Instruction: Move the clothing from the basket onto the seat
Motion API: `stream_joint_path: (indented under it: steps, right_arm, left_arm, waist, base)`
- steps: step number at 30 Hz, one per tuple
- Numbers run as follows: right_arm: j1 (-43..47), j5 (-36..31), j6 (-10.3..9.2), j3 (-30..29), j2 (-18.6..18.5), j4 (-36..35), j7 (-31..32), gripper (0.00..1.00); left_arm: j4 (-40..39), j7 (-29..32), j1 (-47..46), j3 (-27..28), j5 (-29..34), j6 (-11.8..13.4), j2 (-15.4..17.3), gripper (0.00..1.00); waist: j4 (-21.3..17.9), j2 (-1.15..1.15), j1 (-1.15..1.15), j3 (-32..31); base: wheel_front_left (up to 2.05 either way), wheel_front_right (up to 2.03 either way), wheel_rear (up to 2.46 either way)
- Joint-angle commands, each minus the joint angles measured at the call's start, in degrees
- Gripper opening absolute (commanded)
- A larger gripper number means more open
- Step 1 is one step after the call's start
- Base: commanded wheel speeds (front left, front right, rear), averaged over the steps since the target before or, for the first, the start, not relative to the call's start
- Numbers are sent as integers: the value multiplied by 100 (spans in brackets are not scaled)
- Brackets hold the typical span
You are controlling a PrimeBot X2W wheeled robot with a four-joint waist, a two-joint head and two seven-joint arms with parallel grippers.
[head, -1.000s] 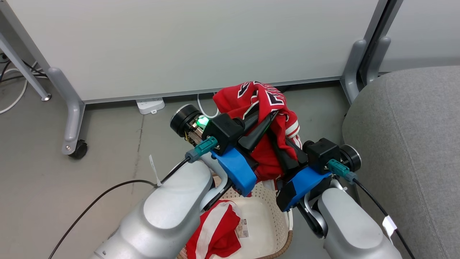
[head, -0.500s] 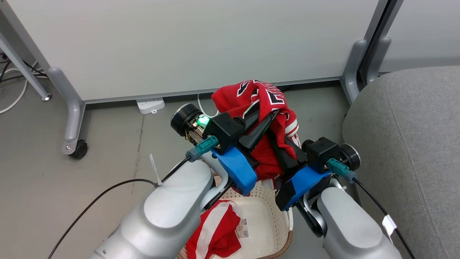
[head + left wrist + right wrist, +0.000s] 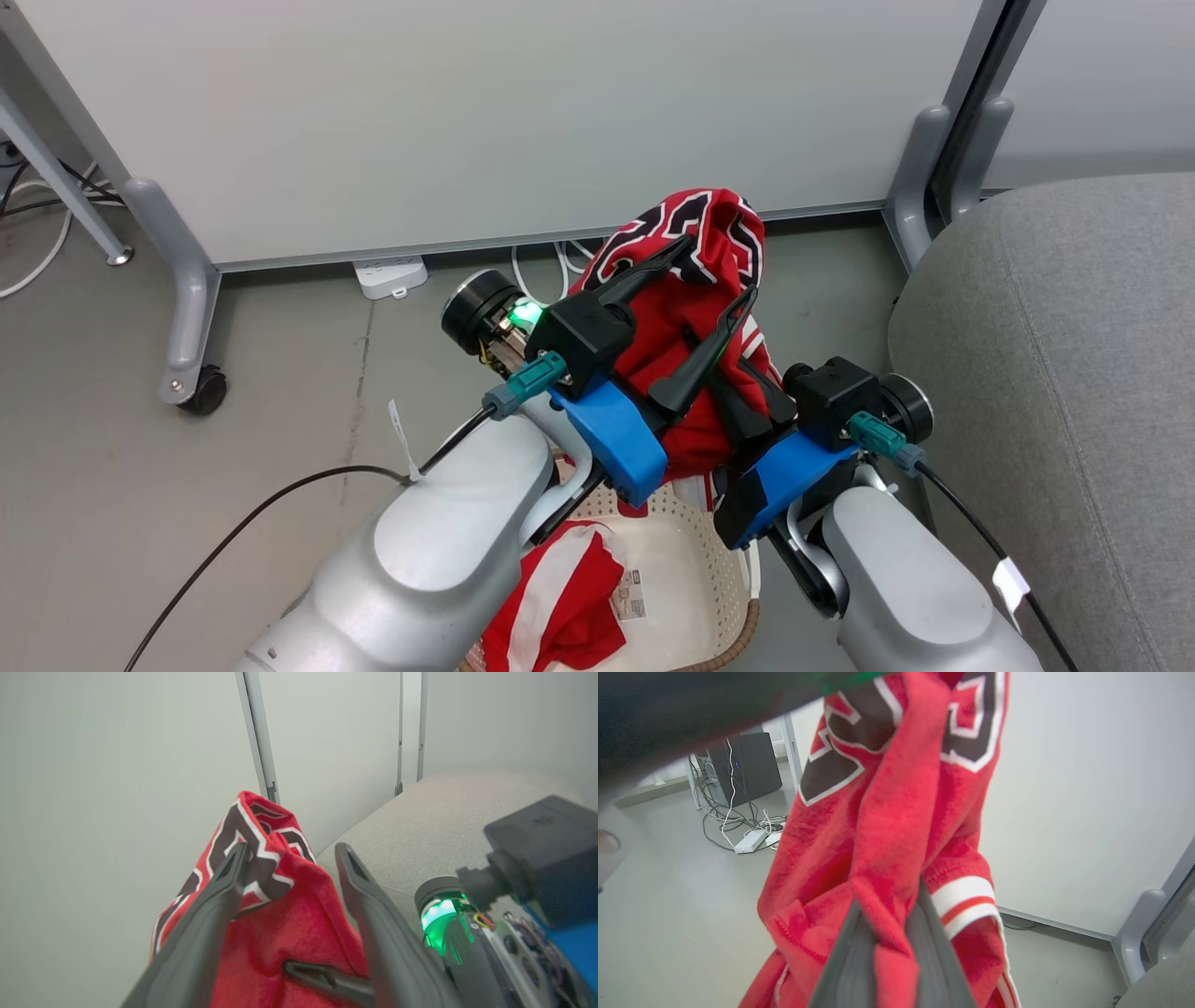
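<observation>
At the left, a wheeled partition is seen standing on the grey floor. The left gripper is seen above the basket with its fingers spread wide apart. The red jersey is bunched between them: one finger is pressed against the lettering, while the other is kept just clear of the cloth. The jersey is held in the air over the basket's far edge, near the seat but apart from it. A fold of it is clamped between the closed fingers of the right gripper. Below, the striped garment is seen lying inside the basket. The grey seat is found at the right.
</observation>
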Motion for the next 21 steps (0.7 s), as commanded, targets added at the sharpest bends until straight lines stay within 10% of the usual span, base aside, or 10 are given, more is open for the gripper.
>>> stream_joint_path:
  steps: [1,21]
  right_arm:
    - [-5,28,-2,4,19,-24,-1,0]
    - [-242,-39,-2,-567,12,-303,-1,0]
  left_arm:
    - [14,-18,19,17,4,25,10,100]
    - [-19,-18,-305,-206,59,38,11,100]
  waist:
    - [-7,0,0,5]
    - [-746,0,0,568]
  base:
    - [0,0,0]
    - [0,0,0]
